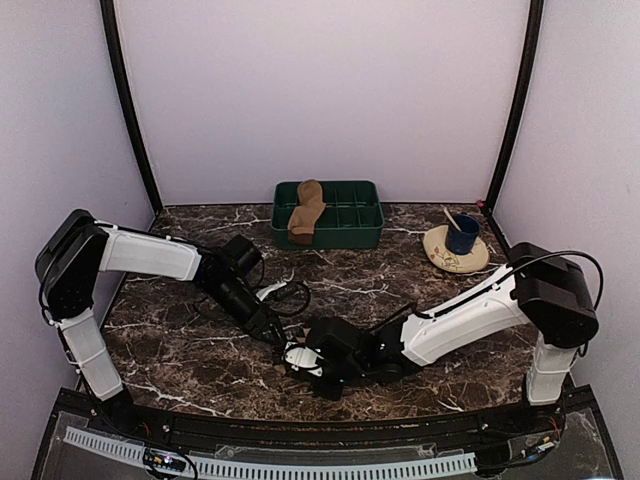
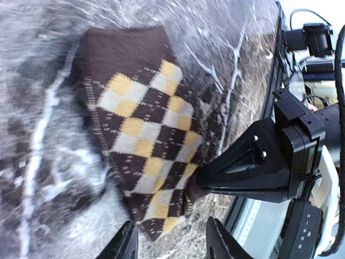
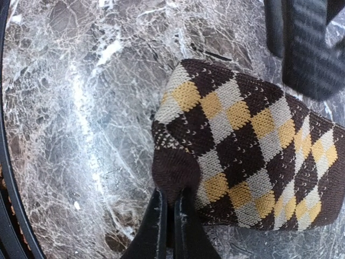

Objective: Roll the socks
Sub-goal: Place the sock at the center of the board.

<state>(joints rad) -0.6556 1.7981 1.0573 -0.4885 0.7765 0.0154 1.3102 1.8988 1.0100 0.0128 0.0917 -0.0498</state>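
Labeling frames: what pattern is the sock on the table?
The sock is dark brown argyle with yellow and cream diamonds; clearest in right wrist view.

A lab test booth — plain pale walls [image 1: 320, 90] and black corner posts [image 1: 130, 110] enclose a marble-patterned tabletop [image 1: 180, 370], with a left arm [image 1: 150, 255] and right arm [image 1: 470, 315] bolted at its edge.

The argyle sock [image 3: 242, 145] (dark brown, with tan and grey diamonds) lies flat on the desk [image 3: 81, 108], one end pinched in the right pincer [image 3: 171, 191]. The tan sock [image 1: 307, 210] drapes over the green tray [image 1: 345, 238].
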